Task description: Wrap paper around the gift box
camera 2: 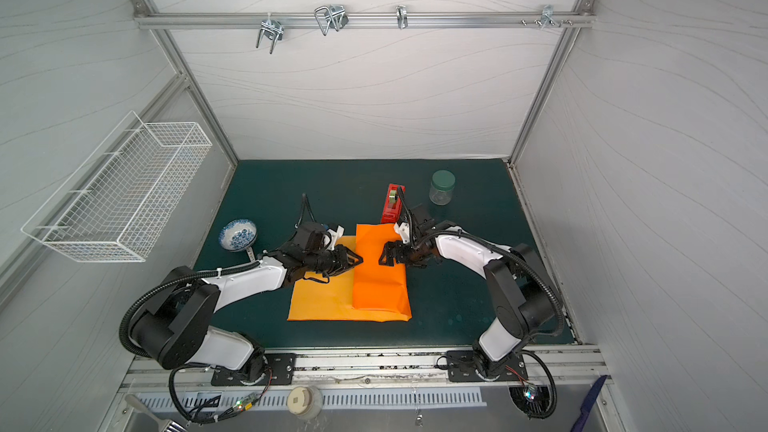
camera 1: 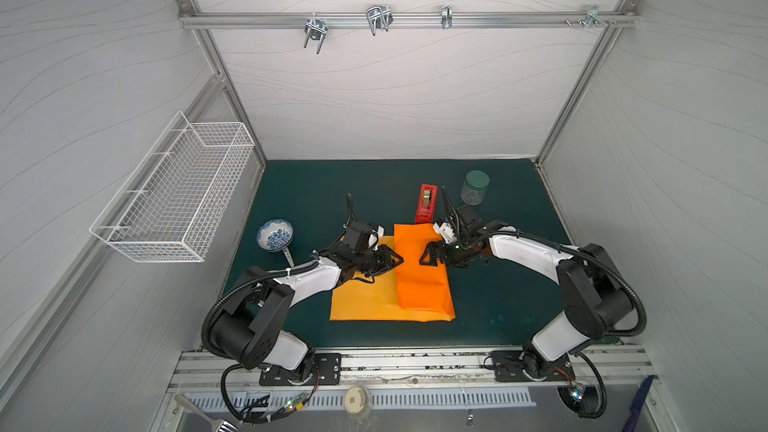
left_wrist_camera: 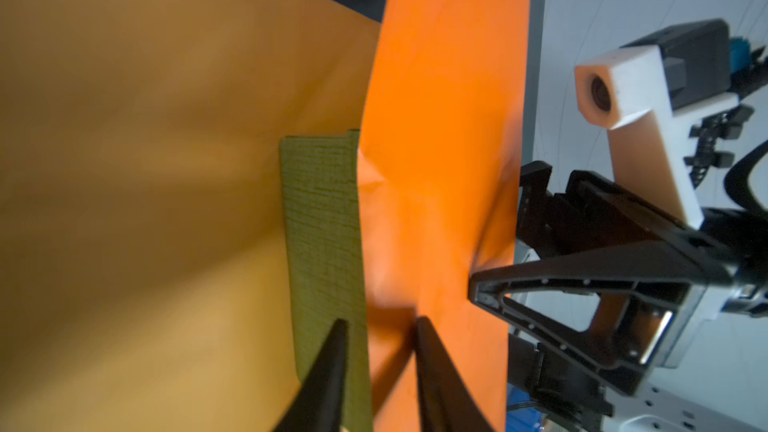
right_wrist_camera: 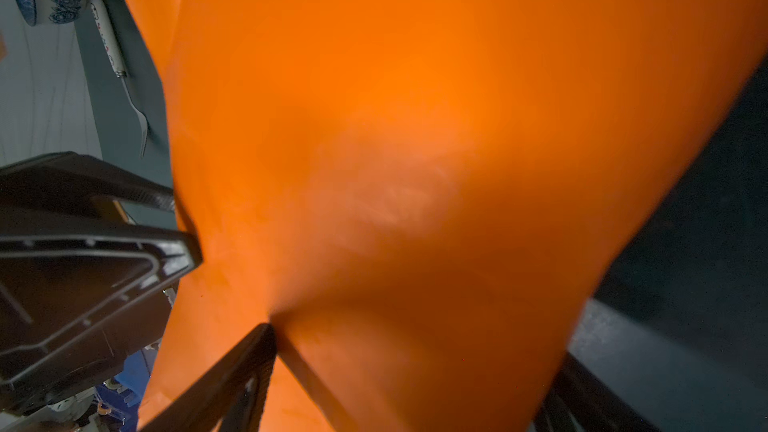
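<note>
The orange paper lies on the green mat, its right half folded over as a brighter orange flap in both top views. The gift box is almost all under that flap; only an olive-green strip shows in the left wrist view. My left gripper is at the flap's left edge, jaws a little apart, with the paper edge and box strip between them. From the right, my right gripper rests spread wide on top of the flap, one fingertip denting the paper.
A red tape dispenser stands just behind the paper, a clear jar with a green lid at the back right. At the left are a blue-and-white bowl and a fork. A white wire basket hangs on the left wall.
</note>
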Action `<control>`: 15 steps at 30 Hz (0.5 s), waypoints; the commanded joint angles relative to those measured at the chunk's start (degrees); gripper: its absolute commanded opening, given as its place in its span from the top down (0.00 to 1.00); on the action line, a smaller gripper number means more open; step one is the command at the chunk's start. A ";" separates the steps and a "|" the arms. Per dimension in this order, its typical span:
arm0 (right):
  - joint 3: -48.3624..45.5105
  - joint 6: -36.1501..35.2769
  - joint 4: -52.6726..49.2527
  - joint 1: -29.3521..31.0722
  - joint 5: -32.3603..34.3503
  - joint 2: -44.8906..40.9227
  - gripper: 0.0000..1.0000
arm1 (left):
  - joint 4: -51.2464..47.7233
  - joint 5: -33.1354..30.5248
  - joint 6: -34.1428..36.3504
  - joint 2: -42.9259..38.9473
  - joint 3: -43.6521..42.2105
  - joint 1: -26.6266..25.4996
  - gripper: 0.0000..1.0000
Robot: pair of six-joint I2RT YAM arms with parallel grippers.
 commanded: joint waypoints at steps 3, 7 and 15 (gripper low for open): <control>0.17 -0.42 -1.49 2.79 3.99 2.33 0.09 | -3.24 -0.79 -0.67 -1.90 -0.62 0.10 0.42; 0.34 0.41 -1.12 4.03 5.17 2.85 0.08 | -3.75 -0.23 -0.03 -0.83 0.32 -0.31 0.36; 1.40 1.23 -1.27 4.46 5.95 2.34 0.08 | -4.84 -2.18 0.96 1.59 0.83 -1.72 0.56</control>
